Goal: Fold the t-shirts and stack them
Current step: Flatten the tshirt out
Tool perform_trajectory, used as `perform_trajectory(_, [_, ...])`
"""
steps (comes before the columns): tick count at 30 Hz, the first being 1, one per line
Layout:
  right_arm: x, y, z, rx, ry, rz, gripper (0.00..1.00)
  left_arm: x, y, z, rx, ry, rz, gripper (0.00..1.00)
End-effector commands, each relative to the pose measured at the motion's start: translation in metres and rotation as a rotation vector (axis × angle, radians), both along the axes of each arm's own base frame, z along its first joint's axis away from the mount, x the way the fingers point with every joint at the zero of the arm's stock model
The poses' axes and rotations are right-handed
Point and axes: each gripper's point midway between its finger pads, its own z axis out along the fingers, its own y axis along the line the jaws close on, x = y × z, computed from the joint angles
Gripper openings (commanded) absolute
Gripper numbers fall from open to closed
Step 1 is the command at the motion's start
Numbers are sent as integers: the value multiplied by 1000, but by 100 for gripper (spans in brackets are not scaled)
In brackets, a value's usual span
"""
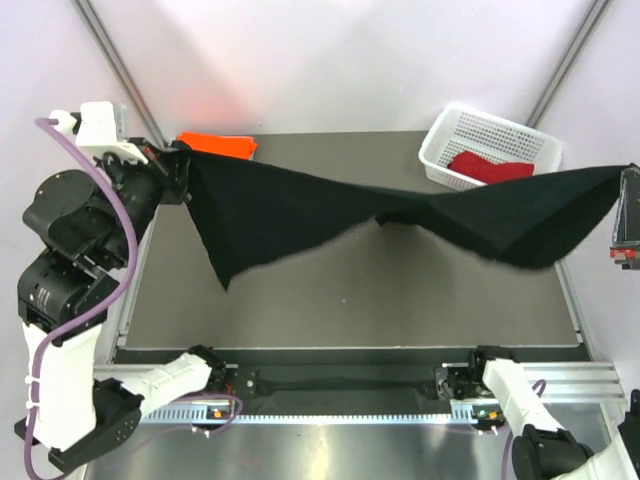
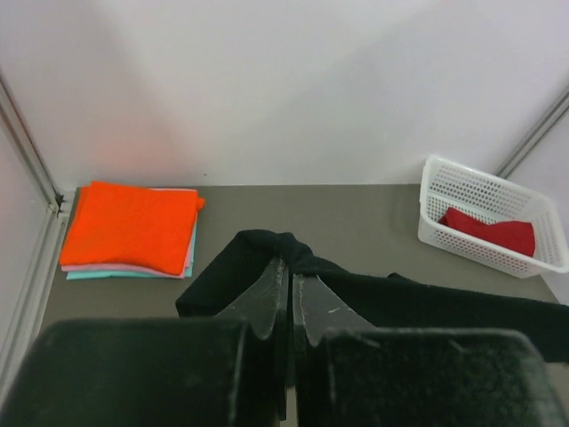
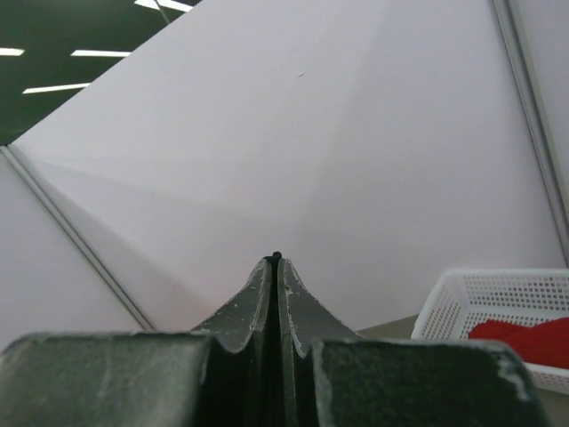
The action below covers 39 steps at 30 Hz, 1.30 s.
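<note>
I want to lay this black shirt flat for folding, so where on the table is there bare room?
The widest bare stretch of the table is the middle and near side, bordered by the folded orange stack far left, the white basket far right, and the near edge. The black t-shirt hangs over it. The two far corners are crowded.
</note>
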Motion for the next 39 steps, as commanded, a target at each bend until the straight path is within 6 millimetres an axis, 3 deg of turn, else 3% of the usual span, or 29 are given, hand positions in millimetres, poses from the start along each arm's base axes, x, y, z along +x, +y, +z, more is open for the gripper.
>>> perform_trajectory(1, [48, -11, -22, -16, 130, -39, 0, 13, -13, -8, 0, 50, -24, 0])
perform_trajectory(3, [81, -12, -27, -22, 153, -22, 0, 26, -13, -7, 12, 45, 11, 0])
perform_trajectory(7, [157, -5, -45, -71, 207, 65, 0, 86, -21, -43, 145, 140, 115, 0])
perform_trajectory(9, [209, -7, -63, -83, 252, 84, 0, 109, -26, -48, 163, 152, 121, 0])
perform_trajectory(11, [260, -11, -91, -75, 336, 104, 0, 150, -25, -56, 145, 149, 125, 0])
perform_trajectory(13, [286, -7, -83, -74, 309, 144, 0, 185, -18, -70, 139, 155, 181, 0])
perform_trajectory(14, [319, -10, -97, -64, 344, 148, 0, 201, -17, -56, 111, 86, 205, 0])
perform_trajectory(15, [324, -9, -75, -74, 296, 149, 0, 214, -10, -47, 99, 49, 236, 0])
perform_trajectory(16, [338, -10, -71, -90, 289, 134, 0, 238, -9, -54, 101, 48, 265, 0])
perform_trajectory(17, [371, -13, -88, -95, 327, 128, 0, 251, -6, -52, 95, 39, 285, 0])
perform_trajectory(18, [371, -14, -58, -114, 260, 116, 0, 260, -2, -44, 88, 29, 306, 0])
perform_trajectory(19, [379, -15, -53, -122, 249, 113, 0, 274, 3, -26, 65, -8, 335, 0])
perform_trajectory(20, [397, -18, -60, -118, 262, 110, 0, 274, 9, -11, 43, -35, 360, 0])
perform_trajectory(23, [374, -17, -8, -135, 116, 94, 0, 262, 15, 25, -11, -117, 373, 0])
perform_trajectory(24, [365, -15, 1, -138, 87, 97, 0, 236, 19, 58, -44, -204, 364, 0])
perform_trajectory(25, [354, -13, 12, -137, 57, 104, 0, 225, 20, 66, -54, -230, 362, 0])
perform_trajectory(27, [317, -7, 41, -149, -25, 110, 0, 216, 18, 47, -31, -200, 357, 0])
perform_trajectory(28, [314, -6, 36, -160, -16, 115, 0, 179, 27, 77, -68, -292, 353, 0])
perform_trajectory(29, [288, -3, 49, -173, -56, 109, 0, 184, 24, 45, -41, -233, 345, 0])
perform_trajectory(30, [291, -5, 34, -174, -16, 103, 0, 174, 24, 44, -46, -248, 330, 0])
perform_trajectory(31, [287, -6, 29, -195, -4, 88, 0, 145, 30, 58, -75, -295, 319, 0])
perform_trajectory(32, [268, -6, 32, -211, -15, 74, 0, 141, 30, 51, -83, -294, 308, 0])
perform_trajectory(33, [278, -8, 4, -209, 62, 75, 0, 143, 21, 29, -59, -250, 261, 0])
perform_trajectory(34, [276, -10, -8, -222, 93, 64, 0, 131, 21, 25, -69, -241, 240, 0])
perform_trajectory(35, [257, -9, -11, -231, 96, 57, 0, 128, 18, 5, -52, -183, 224, 0])
perform_trajectory(36, [267, -10, -47, -228, 175, 64, 0, 122, 18, -19, -37, -132, 210, 0])
perform_trajectory(37, [262, -9, -60, -239, 195, 70, 0, 118, 17, -35, -41, -92, 202, 0])
perform_trajectory(38, [240, -7, -62, -243, 185, 65, 0, 112, 19, -56, -27, -31, 209, 0])
perform_trajectory(39, [244, -8, -94, -235, 254, 68, 0, 98, 26, -65, -30, -16, 221, 0])
